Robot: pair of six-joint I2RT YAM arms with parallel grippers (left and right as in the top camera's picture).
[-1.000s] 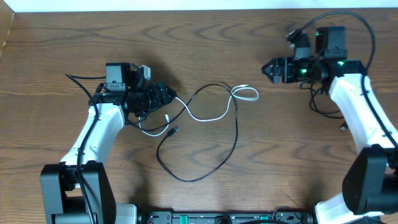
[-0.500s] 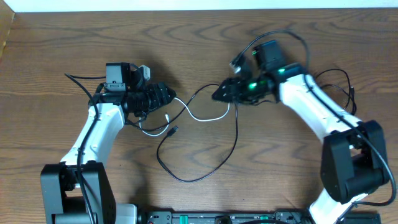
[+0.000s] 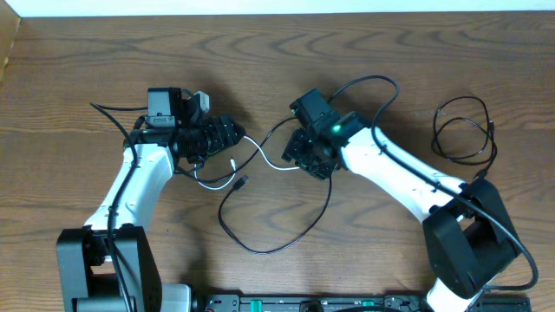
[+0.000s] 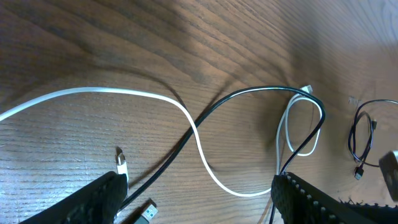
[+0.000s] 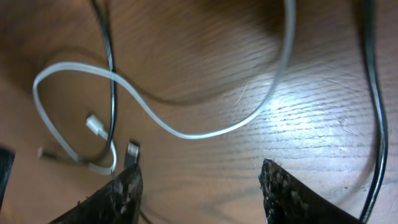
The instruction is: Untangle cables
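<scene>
Wooden table [image 3: 87, 52] bears the released left claw [image 4: 199, 180] at nine o'clock and released right claw [image 5: 200, 171] mid-table, over a black cable [image 3: 329, 195] looping wide toward six o'clock, crossed by a wavy white cable [image 3: 276, 166], plugs [image 3: 244, 180] lying at eight.

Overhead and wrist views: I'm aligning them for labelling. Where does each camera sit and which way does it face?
Overhead: above the table, looking straight down; both arms show, left pincer and right pincer by the white cable and black cable.
Left wrist: on the left arm, facing the robot's right; its fingers frame the white cable crossing the black cable.
Right wrist: on the right arm, facing left; its fingers frame the same cables.
Shared: both cables, in all three.
</scene>
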